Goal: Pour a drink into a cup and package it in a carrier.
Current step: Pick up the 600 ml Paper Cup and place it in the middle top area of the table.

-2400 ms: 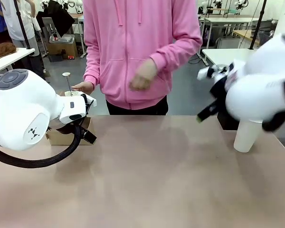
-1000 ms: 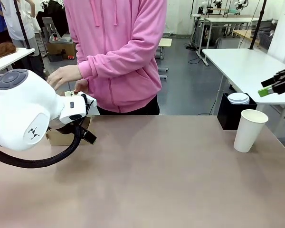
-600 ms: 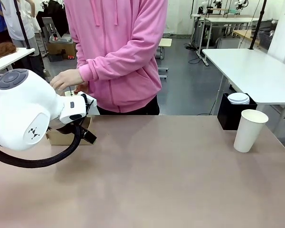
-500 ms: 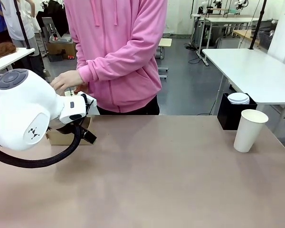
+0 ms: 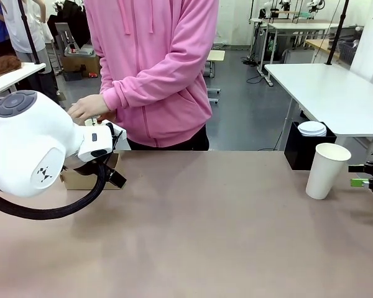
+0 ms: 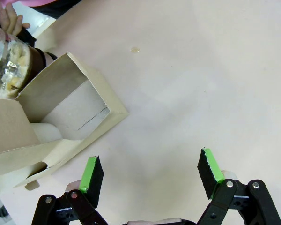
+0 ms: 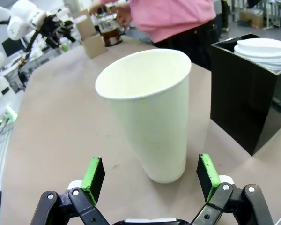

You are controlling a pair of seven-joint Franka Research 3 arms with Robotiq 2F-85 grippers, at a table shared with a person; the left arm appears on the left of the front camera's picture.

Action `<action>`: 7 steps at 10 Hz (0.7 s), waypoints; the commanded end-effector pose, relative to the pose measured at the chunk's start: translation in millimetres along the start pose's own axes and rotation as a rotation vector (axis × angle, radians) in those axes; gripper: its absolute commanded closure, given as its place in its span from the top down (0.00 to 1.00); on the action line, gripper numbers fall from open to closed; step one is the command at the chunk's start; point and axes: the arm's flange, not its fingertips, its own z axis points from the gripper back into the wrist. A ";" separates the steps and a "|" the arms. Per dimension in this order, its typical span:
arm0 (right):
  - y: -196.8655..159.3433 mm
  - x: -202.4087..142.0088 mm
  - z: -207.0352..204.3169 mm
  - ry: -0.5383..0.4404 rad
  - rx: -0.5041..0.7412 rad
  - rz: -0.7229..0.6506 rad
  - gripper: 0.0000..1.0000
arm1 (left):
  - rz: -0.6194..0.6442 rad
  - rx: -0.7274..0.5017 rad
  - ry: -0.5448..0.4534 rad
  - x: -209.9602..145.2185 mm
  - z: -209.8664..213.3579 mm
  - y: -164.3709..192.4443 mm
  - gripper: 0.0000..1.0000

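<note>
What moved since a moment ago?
The right gripper swung up and away, then came back low beside the cup, open, holding nothing. The person stepped left and reached a hand to the pitcher. The cup, carrier and left arm stayed put.

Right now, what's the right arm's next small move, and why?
Probably ease the right gripper forward until it straddles the cup, then close. Its jaws stand open and lined up with the cup, which stands upright just ahead, untouched.
</note>
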 end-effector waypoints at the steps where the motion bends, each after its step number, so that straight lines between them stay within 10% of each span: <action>1: -16.3 13.8 3.6 -0.052 -0.080 0.012 1.00 | 0.000 -0.001 -0.001 -0.1 0.2 -0.1 1.00; 7: -11.8 -8.7 -14.7 -0.086 -0.023 0.020 1.00 | 0.000 -0.001 -0.001 -0.1 0.2 -0.1 1.00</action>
